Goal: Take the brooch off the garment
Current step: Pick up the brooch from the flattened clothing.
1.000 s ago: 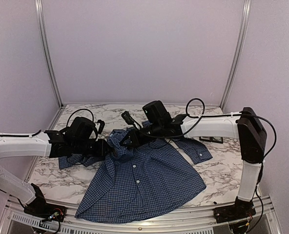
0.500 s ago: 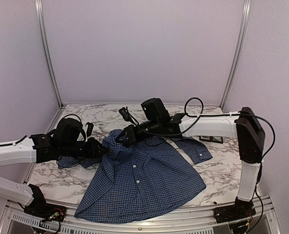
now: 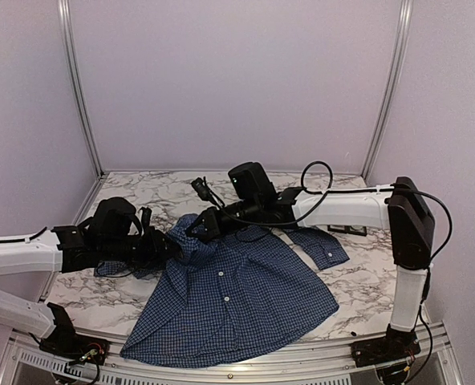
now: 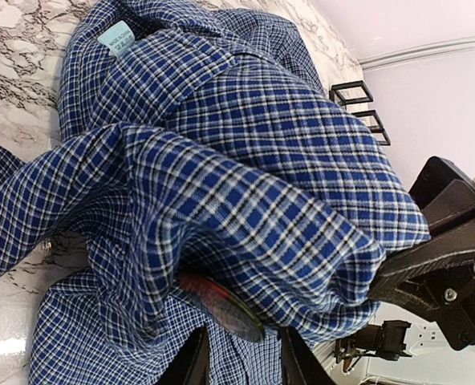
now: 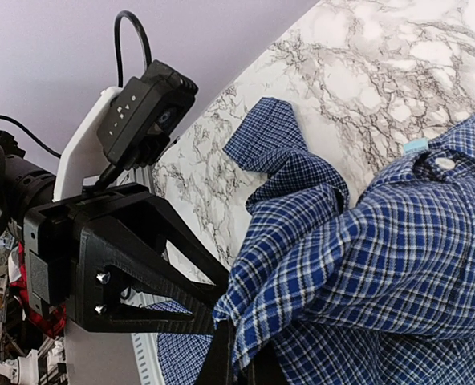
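Observation:
The garment [image 3: 237, 297], a dark blue checked shirt, lies spread on the marble table with its collar end raised. My right gripper [image 3: 199, 228] is shut on a fold of the garment [image 5: 398, 265] and holds it up; the pinch shows at the right gripper [image 5: 241, 361]. Under that lifted fold of the garment [image 4: 245, 136] hangs the brooch [image 4: 221, 305], a long, narrow piece, red and dark. My left gripper [image 4: 241, 365] is open, with one finger on each side just below the brooch. In the top view the left gripper [image 3: 173, 247] is at the shirt's left shoulder and the brooch is hidden.
A small black frame [image 3: 350, 230] lies on the table at the right, past the shirt's sleeve. One sleeve [image 3: 113, 267] is bunched under the left arm. Metal rails and lilac walls close in the table at the back and sides.
The left arm has dropped lower and drawn back to the left. The right gripper has shifted a little up and left with the fold still in it.

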Robot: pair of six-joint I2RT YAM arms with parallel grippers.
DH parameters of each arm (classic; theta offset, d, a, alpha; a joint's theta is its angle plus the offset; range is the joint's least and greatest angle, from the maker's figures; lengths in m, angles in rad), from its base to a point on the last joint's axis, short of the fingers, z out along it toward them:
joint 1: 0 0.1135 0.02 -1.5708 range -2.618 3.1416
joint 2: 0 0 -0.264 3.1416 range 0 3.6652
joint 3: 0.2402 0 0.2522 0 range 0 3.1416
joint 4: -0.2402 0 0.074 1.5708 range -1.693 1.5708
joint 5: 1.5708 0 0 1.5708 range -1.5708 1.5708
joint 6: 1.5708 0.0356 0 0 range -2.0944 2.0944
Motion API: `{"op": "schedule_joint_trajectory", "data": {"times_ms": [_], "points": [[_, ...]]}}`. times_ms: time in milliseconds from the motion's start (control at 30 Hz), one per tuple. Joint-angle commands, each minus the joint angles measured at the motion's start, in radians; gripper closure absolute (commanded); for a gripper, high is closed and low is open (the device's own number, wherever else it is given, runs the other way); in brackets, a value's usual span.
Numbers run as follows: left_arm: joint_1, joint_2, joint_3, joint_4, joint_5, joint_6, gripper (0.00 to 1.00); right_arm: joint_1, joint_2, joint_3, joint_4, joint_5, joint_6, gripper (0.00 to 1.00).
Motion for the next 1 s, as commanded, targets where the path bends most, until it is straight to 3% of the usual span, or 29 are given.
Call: {"op": "schedule_joint_trajectory", "data": {"times_ms": [0, 133, 467, 967], "points": [[0.001, -0.025, -0.002, -0.012, -0.02, -0.005, 0.69, 0.013, 0.02, 0.062, 0.007, 0.001, -0.002, 1.0], [0.0, -0.011, 0.005, -0.033, -0.027, 0.003, 0.67, 0.018, 0.031, 0.08, -0.002, 0.001, -0.005, 1.0], [0.0, 0.011, 0.024, -0.087, -0.053, 0.029, 0.82, 0.027, 0.033, 0.098, -0.031, 0.013, -0.03, 1.0], [0.001, -0.005, 0.036, -0.153, -0.099, 0.057, 0.88, 0.068, 0.045, 0.151, -0.103, 0.037, -0.096, 1.0]]}}
